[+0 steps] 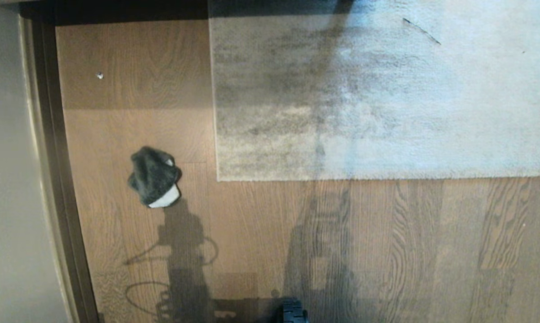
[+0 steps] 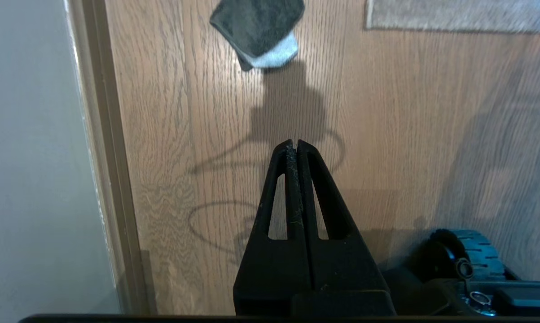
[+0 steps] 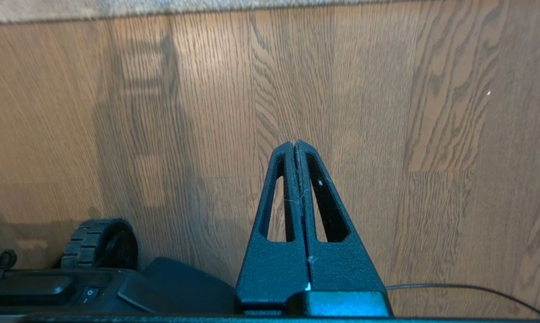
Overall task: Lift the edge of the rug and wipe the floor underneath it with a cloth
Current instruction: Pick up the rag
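On wood floor | rug edge flat | cloth beside | both pincers clenched, empty

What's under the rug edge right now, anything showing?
Nothing shows. The rug edge lies flat on the floor, so the planks beneath are covered. Only bare wood appears beside it, with the cloth apart on the robot's left.

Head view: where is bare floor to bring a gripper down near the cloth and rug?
Bare floor runs wide below the rug edge. A narrower free strip lies between the cloth and the rug's left border. The tightest spot is between the cloth and the baseboard.
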Controlling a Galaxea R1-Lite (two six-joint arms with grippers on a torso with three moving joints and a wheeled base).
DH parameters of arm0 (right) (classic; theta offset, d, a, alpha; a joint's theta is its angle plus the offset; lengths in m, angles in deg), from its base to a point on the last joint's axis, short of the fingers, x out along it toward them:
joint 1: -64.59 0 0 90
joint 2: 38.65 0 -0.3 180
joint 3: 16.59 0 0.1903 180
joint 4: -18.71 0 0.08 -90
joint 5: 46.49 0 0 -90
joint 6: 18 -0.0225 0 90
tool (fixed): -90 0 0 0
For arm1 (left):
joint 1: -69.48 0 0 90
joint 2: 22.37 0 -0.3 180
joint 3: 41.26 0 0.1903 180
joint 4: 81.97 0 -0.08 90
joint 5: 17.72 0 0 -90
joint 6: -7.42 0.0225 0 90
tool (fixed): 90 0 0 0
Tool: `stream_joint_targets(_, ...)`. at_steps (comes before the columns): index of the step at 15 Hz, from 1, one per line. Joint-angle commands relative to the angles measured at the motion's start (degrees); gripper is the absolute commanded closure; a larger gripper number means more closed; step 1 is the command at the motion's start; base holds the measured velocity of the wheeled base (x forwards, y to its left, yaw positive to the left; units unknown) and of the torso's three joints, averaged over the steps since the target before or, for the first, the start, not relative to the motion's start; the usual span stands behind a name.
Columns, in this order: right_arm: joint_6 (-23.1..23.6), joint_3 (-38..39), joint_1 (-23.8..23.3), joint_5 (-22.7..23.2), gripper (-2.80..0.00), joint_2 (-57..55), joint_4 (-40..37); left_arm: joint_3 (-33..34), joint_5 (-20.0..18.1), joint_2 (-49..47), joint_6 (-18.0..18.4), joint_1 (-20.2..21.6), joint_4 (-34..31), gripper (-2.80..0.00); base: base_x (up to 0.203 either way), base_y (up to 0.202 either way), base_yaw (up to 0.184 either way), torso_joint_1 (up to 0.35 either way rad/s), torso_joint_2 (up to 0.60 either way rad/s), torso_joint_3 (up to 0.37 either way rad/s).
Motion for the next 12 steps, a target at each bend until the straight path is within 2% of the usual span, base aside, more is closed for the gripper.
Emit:
stream_joint_targets(1,0.0,0.0,0.0,0.0,0.00,0.0,0.0,0.1,0.1,0.0,0.0,0.0,0.1,0.00,0.000,0.000,0.000,0.002,0.00,-0.189)
stream_joint_targets(6,0.0,0.0,0.0,0.0,0.00,0.0,0.0,0.0,0.1,0.0,-0.2,0.0,0.0,0.00,0.000,0.000,0.000,0.000,0.00,-0.188)
stream_joint_targets(12,0.0,0.0,0.0,0.0,0.00,0.0,0.0,0.0,0.1,0.0,-0.2,0.0,0.0,0.00,0.000,0.000,0.000,0.000,0.00,-0.028)
